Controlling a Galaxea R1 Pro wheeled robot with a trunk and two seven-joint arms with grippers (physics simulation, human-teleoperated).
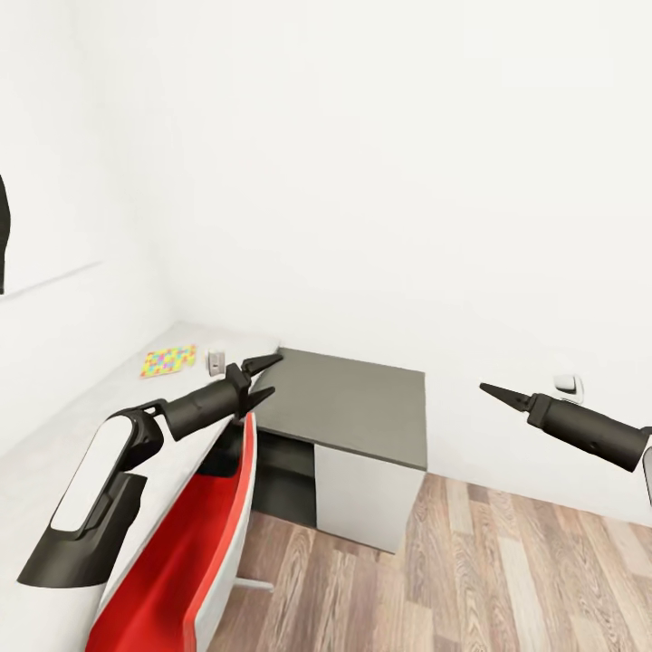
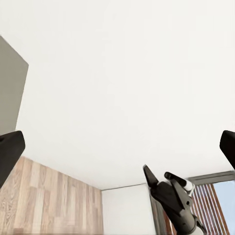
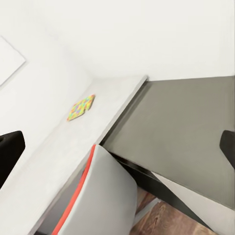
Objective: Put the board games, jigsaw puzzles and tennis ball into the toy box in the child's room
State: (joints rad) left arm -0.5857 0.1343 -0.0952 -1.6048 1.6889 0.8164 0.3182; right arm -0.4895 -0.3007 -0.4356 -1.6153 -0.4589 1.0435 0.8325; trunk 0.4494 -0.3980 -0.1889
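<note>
Pale table edge beside left pincer, spread; right pincer also spread, over open floor.

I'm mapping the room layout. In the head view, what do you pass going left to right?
Jigsaw puzzle on the table → left claw → dark-topped cabinet → right claw → wall socket.

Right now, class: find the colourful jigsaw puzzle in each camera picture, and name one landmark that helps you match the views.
Head view: the jigsaw puzzle lies flat on the pale table, left of centre, near the far wall.
Left wrist view: not in this picture.
Right wrist view: the puzzle lies on the same tabletop, upper left of centre.
Shared landmark: the dark-topped cabinet beside the table's end.
</note>
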